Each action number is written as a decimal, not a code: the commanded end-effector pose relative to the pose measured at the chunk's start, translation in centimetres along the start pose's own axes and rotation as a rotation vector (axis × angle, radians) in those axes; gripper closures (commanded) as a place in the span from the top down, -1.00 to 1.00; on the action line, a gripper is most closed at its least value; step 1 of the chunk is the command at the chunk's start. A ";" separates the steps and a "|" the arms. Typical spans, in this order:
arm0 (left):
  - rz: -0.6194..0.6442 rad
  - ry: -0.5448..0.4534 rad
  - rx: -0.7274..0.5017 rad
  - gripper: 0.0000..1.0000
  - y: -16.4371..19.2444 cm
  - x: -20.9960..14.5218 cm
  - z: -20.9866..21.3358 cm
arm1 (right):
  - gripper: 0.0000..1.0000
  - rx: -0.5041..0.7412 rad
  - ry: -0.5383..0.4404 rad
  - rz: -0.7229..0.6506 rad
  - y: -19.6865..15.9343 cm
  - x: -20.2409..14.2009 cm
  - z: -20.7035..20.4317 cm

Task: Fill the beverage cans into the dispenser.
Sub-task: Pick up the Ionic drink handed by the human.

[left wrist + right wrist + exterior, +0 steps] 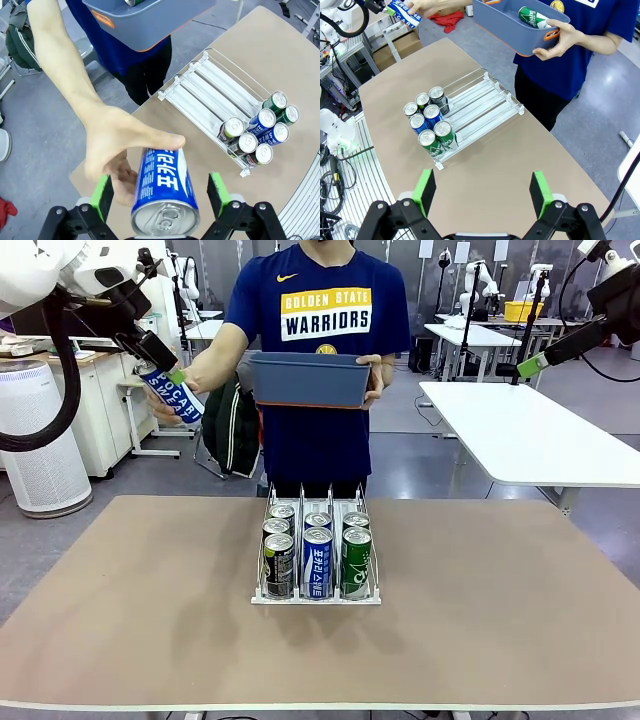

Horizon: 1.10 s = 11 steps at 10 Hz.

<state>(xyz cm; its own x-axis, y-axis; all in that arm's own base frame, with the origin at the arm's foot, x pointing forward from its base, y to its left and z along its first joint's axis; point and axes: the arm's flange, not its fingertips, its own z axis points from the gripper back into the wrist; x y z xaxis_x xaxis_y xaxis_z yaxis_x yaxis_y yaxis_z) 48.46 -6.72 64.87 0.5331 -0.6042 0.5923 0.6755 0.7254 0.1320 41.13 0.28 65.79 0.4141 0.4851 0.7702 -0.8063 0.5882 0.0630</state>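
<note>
A blue-and-white Pocari Sweat can [165, 187] lies in the person's hand [112, 145], between the green pads of my open left gripper [160, 192]. The pads stand apart from the can's sides. In the front view that can [176, 396] and my left gripper [170, 375] are high at the left, beyond the table's far edge. The white wire dispenser [315, 498] stands mid-table with several cans [318, 560] at its near end: dark, blue and green ones. My right gripper [482, 187] hangs open over the table, nothing between its fingers; in the front view this right gripper [528, 366] is high at the right.
The person's other hand holds a blue-grey bin [310, 380] at chest height behind the dispenser; a green can [532, 17] lies inside it. The dispenser's far lanes [485, 97] are bare. A white table [530, 430] stands at the back right.
</note>
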 end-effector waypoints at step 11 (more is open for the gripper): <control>0.013 0.059 0.008 1.00 -0.7 -1.9 0.6 | 1.00 0.029 -0.018 0.017 -0.1 -0.1 -0.2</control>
<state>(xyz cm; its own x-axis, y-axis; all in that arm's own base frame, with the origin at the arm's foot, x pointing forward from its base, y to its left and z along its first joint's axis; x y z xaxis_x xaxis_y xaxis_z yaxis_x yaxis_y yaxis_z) 47.43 -5.97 64.40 0.5551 -0.6082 0.5675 0.6755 0.7277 0.1192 41.13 0.28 65.79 0.4141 0.4852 0.7701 -0.8063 0.5882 0.0630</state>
